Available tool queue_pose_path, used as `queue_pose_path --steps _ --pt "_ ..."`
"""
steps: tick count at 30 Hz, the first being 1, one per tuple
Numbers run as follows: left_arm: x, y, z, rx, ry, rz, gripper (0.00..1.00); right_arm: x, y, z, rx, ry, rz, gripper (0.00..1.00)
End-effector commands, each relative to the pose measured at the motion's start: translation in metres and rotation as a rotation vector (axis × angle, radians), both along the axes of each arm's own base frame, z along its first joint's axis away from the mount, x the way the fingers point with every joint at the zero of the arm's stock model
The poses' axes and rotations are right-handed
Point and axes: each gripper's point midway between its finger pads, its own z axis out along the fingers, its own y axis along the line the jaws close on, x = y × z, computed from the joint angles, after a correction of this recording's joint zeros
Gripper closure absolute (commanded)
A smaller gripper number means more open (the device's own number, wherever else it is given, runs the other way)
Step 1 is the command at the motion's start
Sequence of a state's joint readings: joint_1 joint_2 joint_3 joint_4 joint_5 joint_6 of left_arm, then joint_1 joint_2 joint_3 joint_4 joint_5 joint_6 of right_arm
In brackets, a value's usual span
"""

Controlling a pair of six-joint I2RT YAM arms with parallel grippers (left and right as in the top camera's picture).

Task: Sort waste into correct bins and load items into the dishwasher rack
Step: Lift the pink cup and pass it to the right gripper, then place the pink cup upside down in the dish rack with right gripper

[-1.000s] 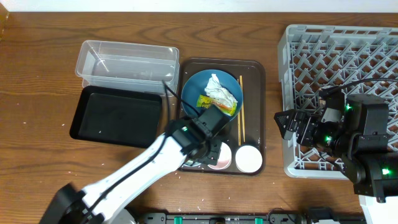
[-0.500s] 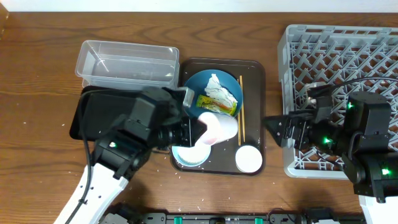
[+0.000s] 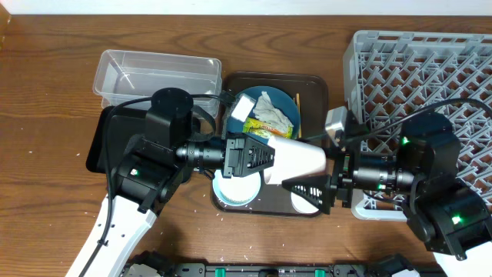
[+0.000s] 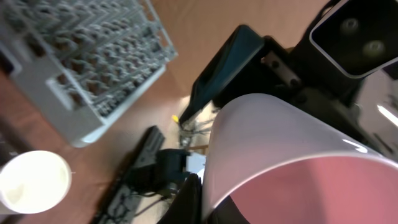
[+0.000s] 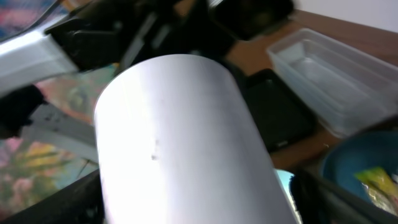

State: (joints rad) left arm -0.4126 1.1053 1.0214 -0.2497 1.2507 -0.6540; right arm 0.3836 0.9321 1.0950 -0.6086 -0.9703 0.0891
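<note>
Pink cup [image 3: 298, 156] sideways, rim in left gripper's [image 3: 263, 158] pinch, base between right gripper's [image 3: 306, 168] spread fingers [image 3: 307, 189].

The overhead view is bright, evenly lit from above and sharp throughout. The pink cup [image 3: 296, 158] is almost washed out to white, and only soft shadows fall on the table [image 3: 46, 92] near it. Left of the cup, the clear tub [image 3: 157, 75] carries pale glare streaks.

In the left wrist view the cup [image 4: 280, 143] sits close and soft, with 1 small white glint on its rim. The rack [image 4: 81, 56] behind it is smeared.

In the right wrist view the cup [image 5: 180, 137] fills the frame out of focus, and everything behind it is blurred.
</note>
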Motion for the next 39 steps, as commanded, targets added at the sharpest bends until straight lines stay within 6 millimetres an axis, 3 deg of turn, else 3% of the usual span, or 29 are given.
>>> queue_pose_path --steps 1,14,27,28,30,31,33,39 --pt "-0.016 0.001 0.017 -0.054 0.015 -0.096 0.95 -0.005 0.006 0.004 0.004 -0.024 0.039 0.12" --pt "-0.014 0.007 0.021 -0.074 0.012 -0.104 0.94 -0.004 -0.005 0.017 0.022 -0.106 0.001 0.13" --pt "-0.012 0.009 0.021 -0.073 0.012 -0.095 0.92 -0.020 -0.004 0.032 0.082 -0.142 0.090 0.41" --pt "-0.011 0.009 0.021 -0.073 0.011 -0.094 0.83 -0.020 -0.004 0.032 0.083 -0.147 0.090 0.44" --pt "-0.011 0.009 0.021 -0.072 0.009 -0.091 0.45 -0.019 -0.005 0.033 0.080 -0.153 0.078 0.44" --pt "-0.010 0.009 0.021 -0.071 0.005 -0.086 0.37 -0.018 -0.006 0.033 0.077 -0.158 0.064 0.45" --pt "-0.008 0.009 0.021 -0.073 -0.014 -0.082 0.26 -0.014 -0.011 0.035 0.071 -0.169 0.025 0.47" --pt "0.007 0.019 0.018 -0.070 -0.015 -0.029 0.21 0.013 -0.049 0.031 0.036 -0.086 -0.269 0.49"
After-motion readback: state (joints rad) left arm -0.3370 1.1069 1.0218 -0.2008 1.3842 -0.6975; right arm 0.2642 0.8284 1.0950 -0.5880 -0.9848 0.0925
